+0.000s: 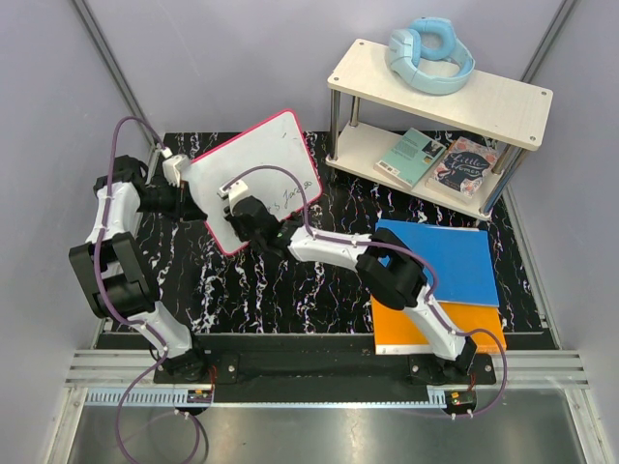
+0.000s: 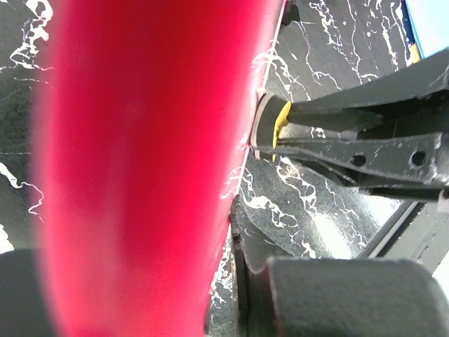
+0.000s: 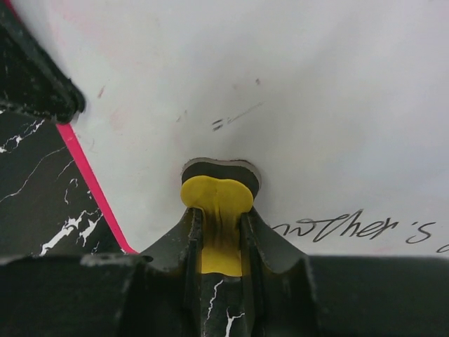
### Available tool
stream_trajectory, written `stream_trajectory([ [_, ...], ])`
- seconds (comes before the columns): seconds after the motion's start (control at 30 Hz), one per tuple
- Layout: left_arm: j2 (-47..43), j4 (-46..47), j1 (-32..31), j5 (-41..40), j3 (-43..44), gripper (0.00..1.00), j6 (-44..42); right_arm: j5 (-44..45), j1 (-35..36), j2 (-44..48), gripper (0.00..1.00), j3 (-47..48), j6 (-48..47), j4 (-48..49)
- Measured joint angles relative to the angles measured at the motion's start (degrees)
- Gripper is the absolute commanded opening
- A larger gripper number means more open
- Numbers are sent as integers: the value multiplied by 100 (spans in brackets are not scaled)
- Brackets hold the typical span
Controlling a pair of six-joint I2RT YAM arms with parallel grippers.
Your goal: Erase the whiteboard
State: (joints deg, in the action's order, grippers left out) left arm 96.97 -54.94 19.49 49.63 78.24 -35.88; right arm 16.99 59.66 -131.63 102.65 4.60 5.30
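Observation:
The whiteboard point(image 1: 253, 177), white with a pink-red rim, is held tilted above the black marbled table. My left gripper point(image 1: 184, 198) is shut on its left edge; the left wrist view shows the rim as a red blur point(image 2: 133, 168). My right gripper point(image 1: 240, 215) is shut on a yellow eraser point(image 3: 217, 210) with a dark felt pad, pressed against the board face point(image 3: 280, 84). Black handwriting point(image 3: 351, 228) lies just right of the eraser, with faint smudges above. In the left wrist view the eraser point(image 2: 279, 121) touches the board from the right.
A blue flat rectangle point(image 1: 445, 259) lies over an orange one point(image 1: 406, 329) at the right. A white two-level shelf point(image 1: 440, 97) at the back right holds light-blue headphones point(image 1: 430, 53) on top and two books point(image 1: 435, 162) below.

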Motion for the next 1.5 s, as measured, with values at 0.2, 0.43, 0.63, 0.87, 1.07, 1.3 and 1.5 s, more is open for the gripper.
stream_trajectory([
  [0.2, -17, 17, -15, -9, 0, 0, -44, 28, -334, 33, 0, 435, 0, -221],
  [0.43, -17, 44, -13, -20, -11, 0, 39, 92, -984, 111, 0, 754, -63, -164],
  [0.63, -22, 46, -9, 0, -35, 0, -4, 656, -1698, 46, 0, 1113, -479, 153],
  [0.87, -24, 42, -7, 15, -59, 0, -9, 907, -2111, -229, 0, 1488, -667, 295],
  [1.07, -24, 17, 11, 50, -74, 0, -7, 789, -2100, -365, 0, 1808, -737, 125],
  [1.3, -24, -7, 20, 66, -83, 0, -7, 350, -2055, -474, 0, 2188, -916, -39],
  [1.5, -24, -9, 26, 68, -87, 0, 4, 101, -1770, -487, 0, 2302, -1056, -26],
])
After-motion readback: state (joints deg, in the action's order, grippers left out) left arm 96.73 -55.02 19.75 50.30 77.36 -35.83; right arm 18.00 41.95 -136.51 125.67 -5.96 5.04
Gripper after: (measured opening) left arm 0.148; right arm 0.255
